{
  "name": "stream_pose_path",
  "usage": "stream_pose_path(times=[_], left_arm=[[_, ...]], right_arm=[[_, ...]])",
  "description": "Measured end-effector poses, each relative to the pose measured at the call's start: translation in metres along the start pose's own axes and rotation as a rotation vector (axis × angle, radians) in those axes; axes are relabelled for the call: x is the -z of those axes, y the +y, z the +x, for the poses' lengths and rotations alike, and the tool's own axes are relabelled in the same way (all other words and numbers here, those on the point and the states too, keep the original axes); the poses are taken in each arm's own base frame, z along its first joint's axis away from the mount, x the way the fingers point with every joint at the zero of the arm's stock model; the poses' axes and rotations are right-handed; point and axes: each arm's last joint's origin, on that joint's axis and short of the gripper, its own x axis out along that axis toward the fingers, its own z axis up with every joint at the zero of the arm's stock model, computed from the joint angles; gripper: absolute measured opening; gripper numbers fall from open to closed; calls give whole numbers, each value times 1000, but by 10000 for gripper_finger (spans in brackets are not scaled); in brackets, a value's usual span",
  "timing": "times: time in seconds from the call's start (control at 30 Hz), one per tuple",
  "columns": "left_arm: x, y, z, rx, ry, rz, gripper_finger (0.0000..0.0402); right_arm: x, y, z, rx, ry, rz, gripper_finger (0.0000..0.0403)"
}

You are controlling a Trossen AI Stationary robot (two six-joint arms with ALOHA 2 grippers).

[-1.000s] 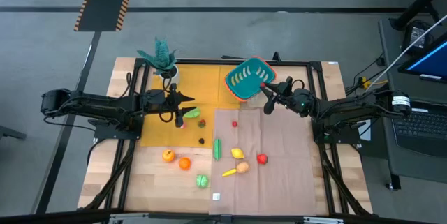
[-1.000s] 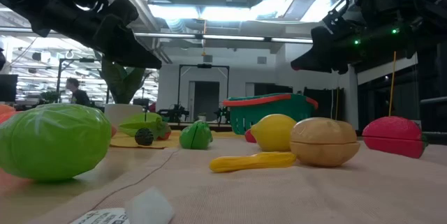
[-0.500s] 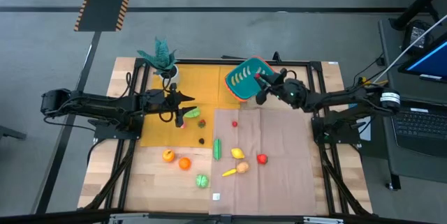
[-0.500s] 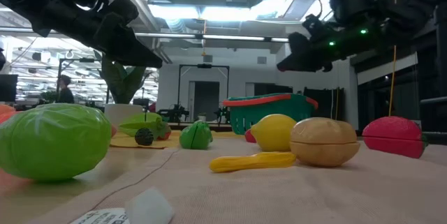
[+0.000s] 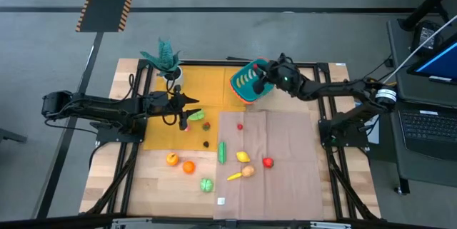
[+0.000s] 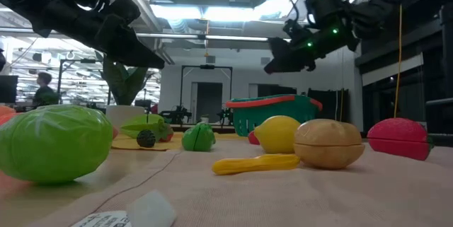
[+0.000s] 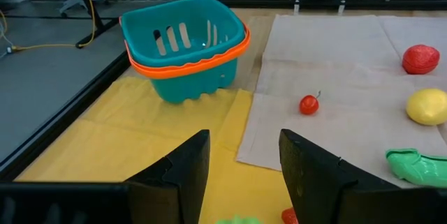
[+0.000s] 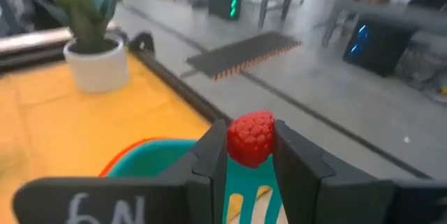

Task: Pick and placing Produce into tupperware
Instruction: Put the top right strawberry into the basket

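Right wrist view shows my right gripper (image 8: 250,165) clamping a red berry (image 8: 250,139) directly above the tupperware (image 8: 150,155), which looks empty. My left gripper (image 7: 241,165) waits with fingers apart, holding nothing; most produce (image 5: 245,156) lies ahead of it on the table.

The right tool (image 5: 260,74) hides part of the tupperware (image 5: 245,83).

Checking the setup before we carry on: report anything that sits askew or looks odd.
The tupperware sits upright, its open mouth facing up, flat on the table. The right claw holds a red berry above it. Nothing stands out.
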Motion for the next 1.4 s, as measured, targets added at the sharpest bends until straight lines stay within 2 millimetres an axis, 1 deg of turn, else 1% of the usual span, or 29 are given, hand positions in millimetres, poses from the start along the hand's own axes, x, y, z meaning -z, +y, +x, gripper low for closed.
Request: stream_pose_path(times=[0.17, 0.33, 0.53, 0.63, 0.73, 0.87, 1.1, 1.23, 1.4], left_arm=[[0, 0, 0, 0, 0, 0, 165], [0, 0, 0, 0, 1, 0, 165], [0, 0, 0, 0, 1, 1, 165], [0, 0, 0, 0, 1, 1, 165], [0, 0, 0, 0, 1, 1, 165], [0, 0, 0, 0, 1, 0, 165], [0, 0, 0, 0, 1, 0, 165], [0, 0, 0, 0, 1, 0, 165], [0, 0, 0, 0, 1, 0, 165]], right_arm=[[-22, -4, 8, -17, 127, -1, 96], [-38, -8, 8, -9, 266, 0, 96], [-50, -9, 6, -28, 359, 10, 96], [-52, -9, 4, -31, 400, 3, 96], [-55, -9, 3, -50, 404, 6, 96], [-55, -10, 4, -105, 413, 24, 96], [-45, -15, 12, -156, 464, 47, 94], [-38, -17, 19, -171, 488, 57, 92], [-27, -15, 33, -178, 492, 37, 91]])
